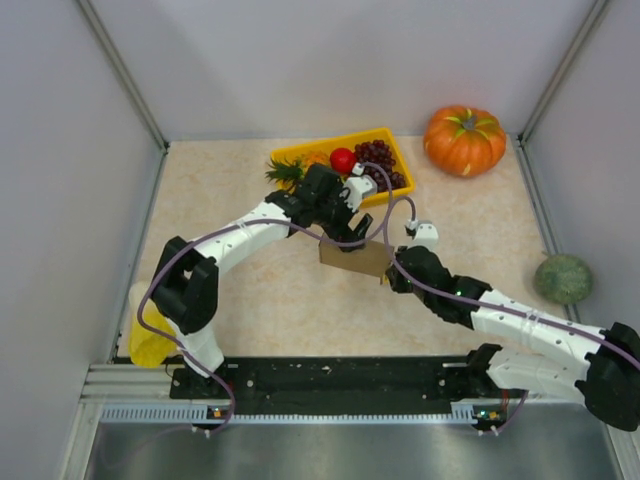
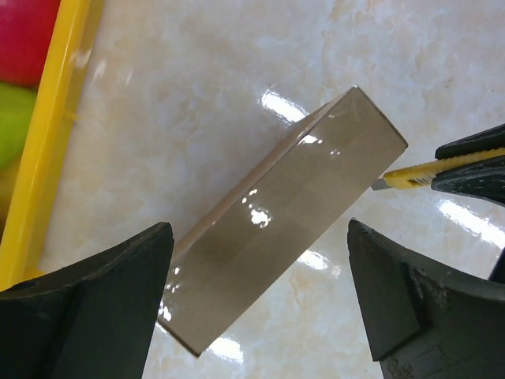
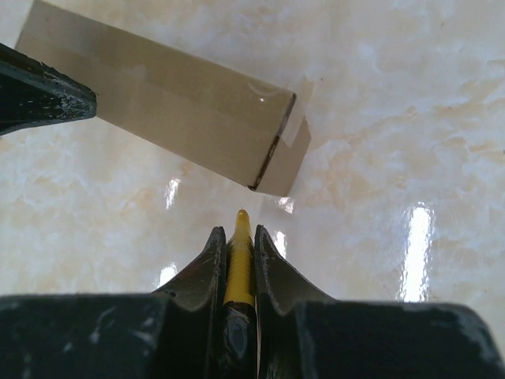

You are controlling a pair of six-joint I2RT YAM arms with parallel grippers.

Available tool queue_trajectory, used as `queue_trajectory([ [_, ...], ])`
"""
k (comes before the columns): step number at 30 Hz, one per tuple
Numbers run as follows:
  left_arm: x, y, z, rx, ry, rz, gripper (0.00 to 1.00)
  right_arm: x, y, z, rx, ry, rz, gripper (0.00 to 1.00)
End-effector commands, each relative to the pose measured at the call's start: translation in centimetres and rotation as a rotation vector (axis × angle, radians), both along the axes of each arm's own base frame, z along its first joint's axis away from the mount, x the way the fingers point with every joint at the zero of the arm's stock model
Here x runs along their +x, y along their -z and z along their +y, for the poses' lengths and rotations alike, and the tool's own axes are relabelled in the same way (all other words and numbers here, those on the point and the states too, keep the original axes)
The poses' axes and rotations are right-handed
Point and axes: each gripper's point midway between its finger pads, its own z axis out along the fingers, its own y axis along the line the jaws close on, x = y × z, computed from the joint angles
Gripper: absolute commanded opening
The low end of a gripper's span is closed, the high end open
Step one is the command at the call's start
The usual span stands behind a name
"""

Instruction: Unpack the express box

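The express box point(image 1: 352, 257) is a small brown cardboard box on the marble tabletop, with clear glossy tape along the face that shows. In the left wrist view the box point(image 2: 292, 213) lies aslant below my left gripper point(image 2: 260, 229), whose jaws stand wide open and apart from it. My left gripper point(image 1: 335, 205) hovers over the box. My right gripper point(image 3: 237, 233) is shut on a yellow utility knife point(image 3: 239, 260). The knife's tip points at the box's right end point(image 3: 276, 158), a short gap away. The knife point(image 2: 410, 174) also shows beside the box's corner.
A yellow tray point(image 1: 385, 135) with a red apple point(image 1: 342, 160), grapes and a pineapple stands just behind the left gripper; its rim point(image 2: 47, 134) is close. A pumpkin point(image 1: 464, 140) sits back right, a green melon point(image 1: 562, 278) at the right, a yellow object point(image 1: 150, 340) near left.
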Motion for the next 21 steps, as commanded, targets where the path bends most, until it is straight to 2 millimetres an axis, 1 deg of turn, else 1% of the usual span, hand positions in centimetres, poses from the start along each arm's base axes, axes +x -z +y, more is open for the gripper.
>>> queue_trajectory([
  [1,0.8,0.0,-1.4,0.081,0.158,-0.161,0.96,-0.4,-0.3,0.0,0.087,0.017,0.021,0.00],
  [3,0.0,0.4,-1.6,0.085,0.209,-0.138,0.96,-0.5,0.0,-0.4,0.101,0.031,0.032,0.00],
  [5,-0.5,0.5,-1.8,0.086,0.258,-0.142,0.97,-0.7,0.3,-0.6,0.122,0.039,0.049,0.00],
  [6,-0.6,0.8,-1.7,0.093,0.266,-0.131,0.97,-0.7,0.7,-0.9,0.124,0.051,0.056,0.00],
  [8,-0.5,1.1,-1.9,0.096,0.272,-0.122,0.97,-0.7,0.9,-1.1,0.131,0.058,0.062,0.00],
  [10,-0.7,1.8,-2.2,0.100,0.284,-0.087,0.97,-0.4,1.0,-1.3,0.139,0.072,0.068,0.00],
  [16,-1.7,4.1,-2.7,0.131,0.311,-0.039,0.97,-0.1,0.6,-1.8,0.175,0.099,0.071,0.00],
  [18,-2.0,5.3,-2.5,0.160,0.308,-0.024,0.97,-0.1,0.6,-2.1,0.182,0.113,0.076,0.00],
  [20,-2.4,5.8,-2.4,0.171,0.313,-0.016,0.97,0.0,0.1,-2.5,0.200,0.128,0.066,0.00],
  [21,-2.7,6.3,-2.2,0.181,0.310,-0.011,0.95,-0.1,0.0,-2.8,0.199,0.134,0.068,0.00],
])
